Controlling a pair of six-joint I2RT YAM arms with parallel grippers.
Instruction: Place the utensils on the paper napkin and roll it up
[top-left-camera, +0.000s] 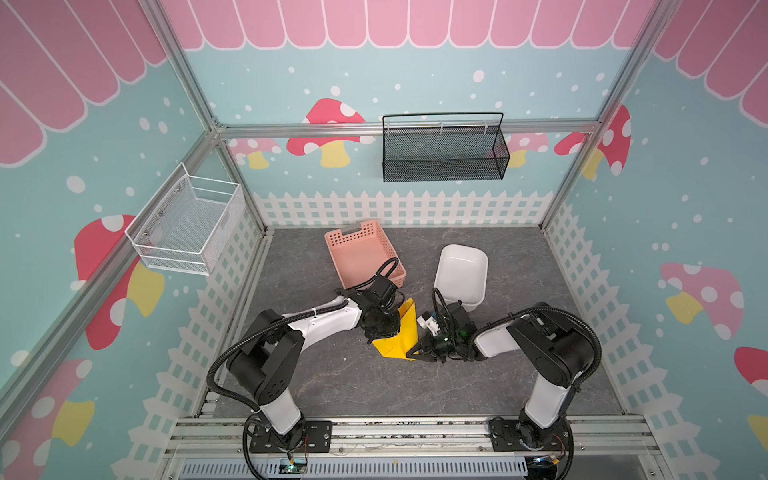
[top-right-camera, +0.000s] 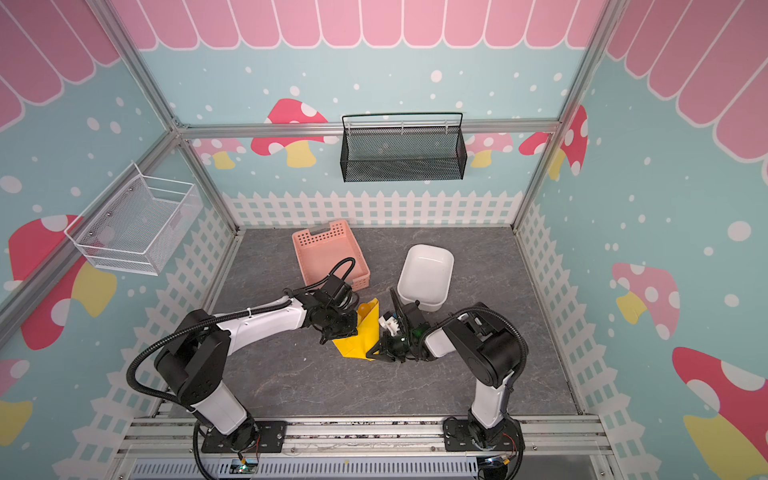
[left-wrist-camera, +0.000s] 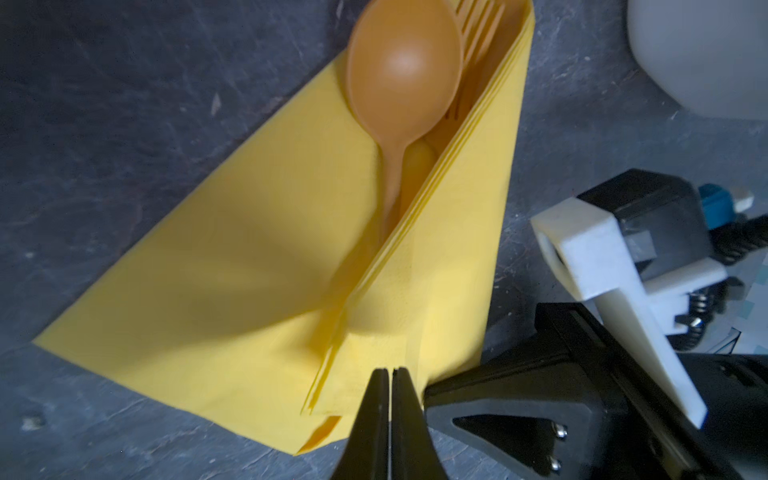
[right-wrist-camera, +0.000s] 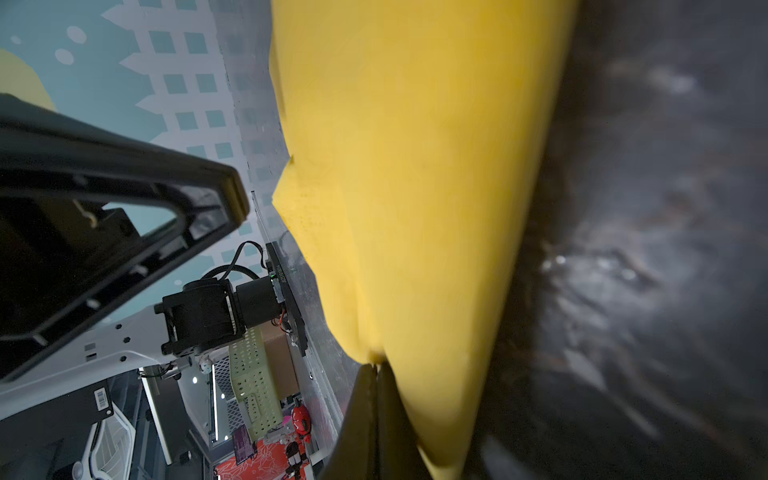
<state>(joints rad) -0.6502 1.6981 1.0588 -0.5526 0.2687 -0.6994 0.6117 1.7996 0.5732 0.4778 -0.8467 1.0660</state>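
Mid-frame on grey table (top-left-camera: 332, 374): paper napkin (top-left-camera: 401, 336) folded over orange spoon (left-wrist-camera: 403, 75) and fork (left-wrist-camera: 478, 29); left gripper (left-wrist-camera: 390, 374), right gripper (right-wrist-camera: 376, 368), jaws pressed together, flanking its lower end, partly hiding it; pink basket (top-left-camera: 353, 232), white tub (top-left-camera: 461, 270) above.

Evenly lit top views; wrist views blurred, shadowed.

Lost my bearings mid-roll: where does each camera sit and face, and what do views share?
Top views: high at the front, looking down on the table; left arm and right arm show whole, meeting at the paper napkin.
Left wrist: over the left gripper, looking along its shut jaws across paper napkin, spoon and fork; right gripper pokes in.
Right wrist: low behind the right gripper, facing the paper napkin close up; left arm beyond.
Shared: the paper napkin, in every view.
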